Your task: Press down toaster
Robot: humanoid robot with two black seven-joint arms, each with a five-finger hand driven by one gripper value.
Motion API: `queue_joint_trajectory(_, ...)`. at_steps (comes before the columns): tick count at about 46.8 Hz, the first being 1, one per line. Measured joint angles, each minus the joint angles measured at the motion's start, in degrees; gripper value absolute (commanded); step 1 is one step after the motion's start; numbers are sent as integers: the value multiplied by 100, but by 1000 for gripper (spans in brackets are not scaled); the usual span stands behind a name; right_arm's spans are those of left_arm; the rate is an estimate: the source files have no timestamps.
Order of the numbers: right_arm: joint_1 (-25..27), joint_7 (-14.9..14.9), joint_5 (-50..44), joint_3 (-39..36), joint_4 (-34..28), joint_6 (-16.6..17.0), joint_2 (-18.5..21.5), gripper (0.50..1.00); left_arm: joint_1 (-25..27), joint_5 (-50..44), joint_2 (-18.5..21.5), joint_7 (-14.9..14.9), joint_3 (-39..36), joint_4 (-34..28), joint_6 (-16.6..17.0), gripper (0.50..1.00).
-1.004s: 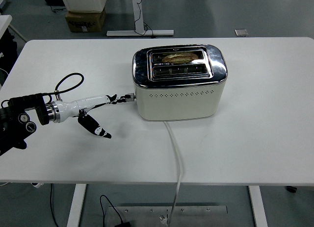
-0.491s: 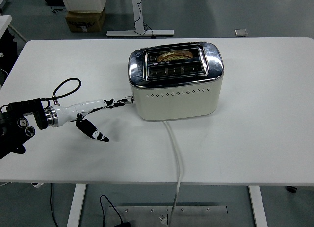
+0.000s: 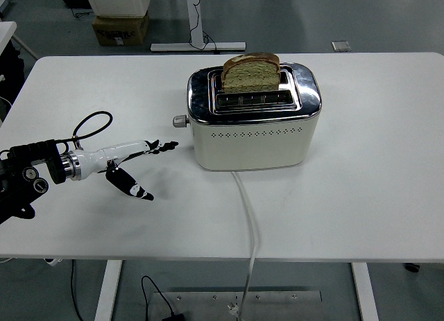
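A cream toaster with a chrome top stands at the middle of the white table. A slice of bread sticks up out of its far slot. The lever knob on the toaster's left end sits high. My left hand lies to the left of the toaster, its fingers stretched toward that end and a short gap away from it, thumb hanging down. It holds nothing. The right arm is out of view.
The toaster's white cord runs from its front over the table's near edge. A black cable loop arches over my left forearm. A cardboard box and a desk leg stand on the floor behind.
My fingertips were on the lever, held low; they have come off and drawn back left. The lever has sprung up and the bread has popped up. The toaster has shifted back right.
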State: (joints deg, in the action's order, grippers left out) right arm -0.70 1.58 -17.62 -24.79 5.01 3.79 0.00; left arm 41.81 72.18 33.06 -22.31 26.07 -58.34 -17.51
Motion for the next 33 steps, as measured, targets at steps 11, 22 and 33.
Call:
queue_joint_trajectory(11, 0, 0, 0, 0, 0, 0, 0, 998, -5, -47, 7, 0, 4, -2, 2, 1000)
queue_joint_trajectory(22, 0, 1, -1, 0, 0, -2, 0, 1000, -14, -428, 50, 1, 4, -3, 2, 1000)
queue_joint_trajectory(33, 0, 0, 2, 0, 0, -2, 0, 998, 56, -1071, 157, 7, 47, 281, 2, 1000)
